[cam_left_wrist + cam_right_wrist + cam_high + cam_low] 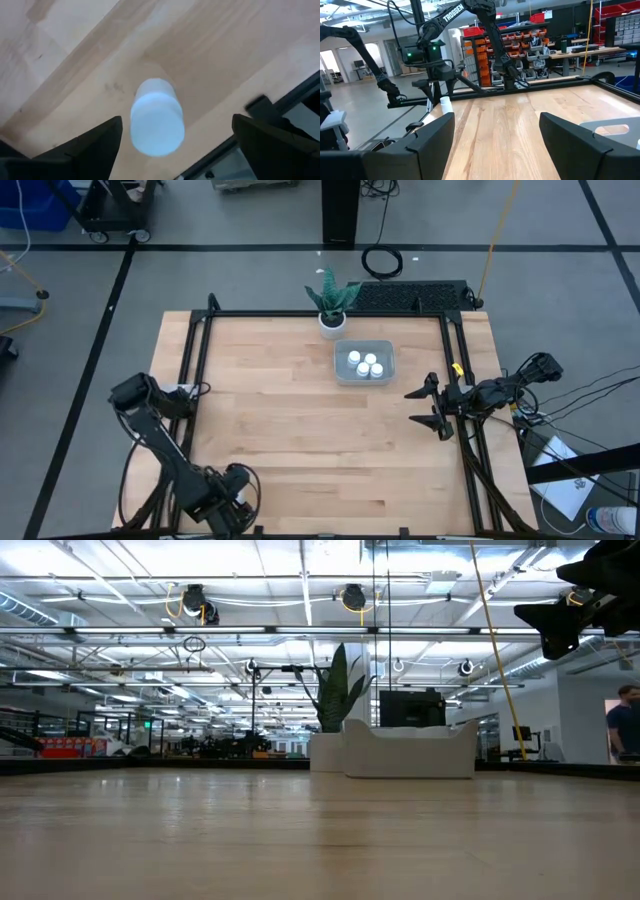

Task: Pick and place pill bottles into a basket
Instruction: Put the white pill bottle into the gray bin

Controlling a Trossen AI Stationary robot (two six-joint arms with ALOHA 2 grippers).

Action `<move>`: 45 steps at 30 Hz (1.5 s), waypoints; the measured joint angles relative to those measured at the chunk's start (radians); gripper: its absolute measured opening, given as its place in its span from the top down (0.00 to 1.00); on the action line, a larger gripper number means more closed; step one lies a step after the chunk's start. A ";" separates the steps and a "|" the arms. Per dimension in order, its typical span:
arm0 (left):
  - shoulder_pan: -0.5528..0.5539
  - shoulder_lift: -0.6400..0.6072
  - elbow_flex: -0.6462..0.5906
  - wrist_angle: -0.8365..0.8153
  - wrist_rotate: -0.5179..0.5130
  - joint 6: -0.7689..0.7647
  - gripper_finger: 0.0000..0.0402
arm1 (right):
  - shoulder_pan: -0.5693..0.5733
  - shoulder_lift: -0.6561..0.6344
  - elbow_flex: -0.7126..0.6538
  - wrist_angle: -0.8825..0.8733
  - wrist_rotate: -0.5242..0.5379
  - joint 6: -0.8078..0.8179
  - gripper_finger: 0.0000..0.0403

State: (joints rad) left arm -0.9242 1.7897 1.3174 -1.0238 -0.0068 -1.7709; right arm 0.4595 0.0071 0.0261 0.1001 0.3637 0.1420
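Note:
One small white pill bottle (pixel 156 120) stands upright on its base on the wooden table, close to the front edge, left of the middle; it also shows in the right wrist view (pixel 445 104). My left gripper (pixel 176 121) is open right above it, pointing down, one finger on each side and clear of it; the high view shows the gripper (pixel 190 393) hiding the bottle. Several more white bottles (pixel 365 364) stand inside the pale translucent basket (pixel 340 372) at the far middle. My right gripper (pixel 432 405) is open and empty, held high near the right edge (pixel 575 610).
A white plant pot with green leaves (pixel 331 318) stands just behind the basket's far left corner, and both show side by side in the low view (pixel 327 752). Black frame rails (pixel 195 380) run along the table's left, far and right edges. A person (pixel 625 720) stands far off in the room.

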 joint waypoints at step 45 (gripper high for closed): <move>0.029 0.016 0.000 -0.001 -0.044 0.221 0.58 | 0.000 0.000 0.000 0.000 0.000 0.000 0.30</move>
State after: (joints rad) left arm -0.8952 1.8059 1.3174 -1.0243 -0.0504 -1.5495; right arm 0.4595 0.0071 0.0261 0.0998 0.3637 0.1420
